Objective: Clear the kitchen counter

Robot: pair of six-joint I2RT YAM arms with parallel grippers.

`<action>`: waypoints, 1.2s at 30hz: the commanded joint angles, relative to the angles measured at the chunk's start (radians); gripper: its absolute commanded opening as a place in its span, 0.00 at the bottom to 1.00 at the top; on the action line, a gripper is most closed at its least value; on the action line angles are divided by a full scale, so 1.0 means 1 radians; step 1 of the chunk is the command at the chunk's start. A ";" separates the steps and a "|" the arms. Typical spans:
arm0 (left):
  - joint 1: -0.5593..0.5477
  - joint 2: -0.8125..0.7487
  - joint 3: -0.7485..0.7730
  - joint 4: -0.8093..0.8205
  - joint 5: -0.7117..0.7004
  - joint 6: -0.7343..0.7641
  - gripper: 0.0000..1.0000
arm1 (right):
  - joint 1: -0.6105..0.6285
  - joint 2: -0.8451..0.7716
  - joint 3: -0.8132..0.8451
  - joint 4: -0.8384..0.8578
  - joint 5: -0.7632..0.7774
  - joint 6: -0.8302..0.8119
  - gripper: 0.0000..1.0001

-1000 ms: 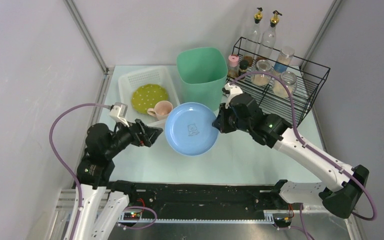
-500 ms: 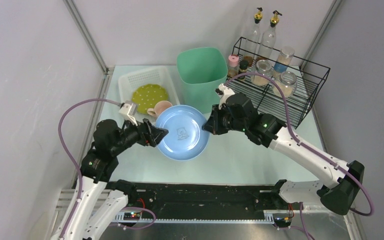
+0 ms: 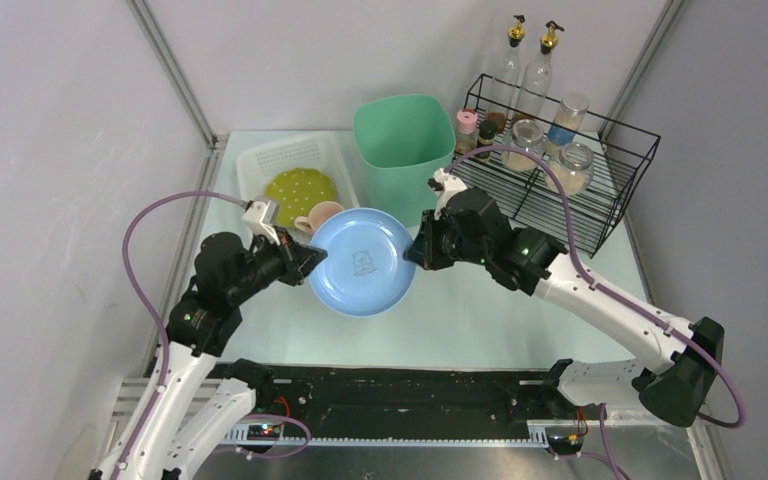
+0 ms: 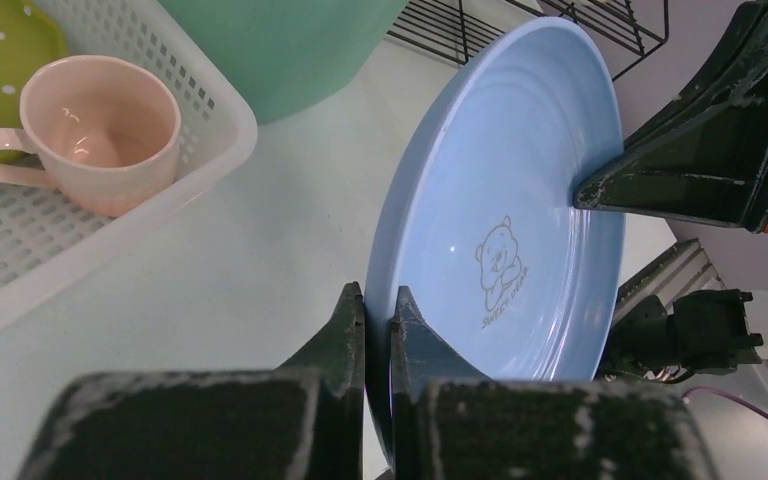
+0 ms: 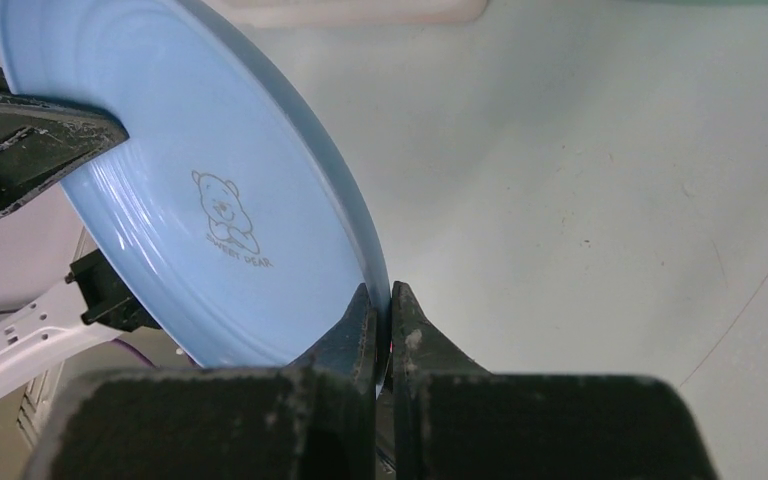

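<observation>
A light blue plate (image 3: 362,262) with a small bear drawing hangs tilted above the kitchen counter (image 3: 480,310), held from both sides. My left gripper (image 3: 310,262) is shut on its left rim; in the left wrist view the fingertips (image 4: 348,305) pinch the plate (image 4: 505,200) edge. On the opposite rim my right gripper (image 3: 418,250) is shut too, and the right wrist view shows its fingertips (image 5: 363,305) clamped on the plate (image 5: 210,180) edge. The kitchen counter (image 5: 580,180) lies pale below.
A white perforated basket (image 3: 265,160) at the back left holds a green dotted plate (image 3: 298,190) and a pink cup (image 3: 322,215). A mint bin (image 3: 402,145) stands behind the plate. A black wire rack (image 3: 560,185) with jars and bottles fills the back right.
The right arm carried the plate leftwards towards the left arm. My left gripper came up to the left rim and shut on it.
</observation>
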 commanded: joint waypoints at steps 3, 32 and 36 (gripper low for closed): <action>-0.002 0.053 0.011 -0.005 -0.071 0.035 0.00 | -0.001 -0.004 0.009 0.022 0.035 -0.005 0.11; 0.467 0.336 0.242 0.015 -0.115 -0.226 0.00 | -0.002 -0.233 -0.283 -0.072 0.188 0.026 0.50; 0.476 0.429 0.294 0.045 -0.158 -0.275 0.00 | 0.006 -0.264 -0.308 -0.059 0.170 0.043 0.50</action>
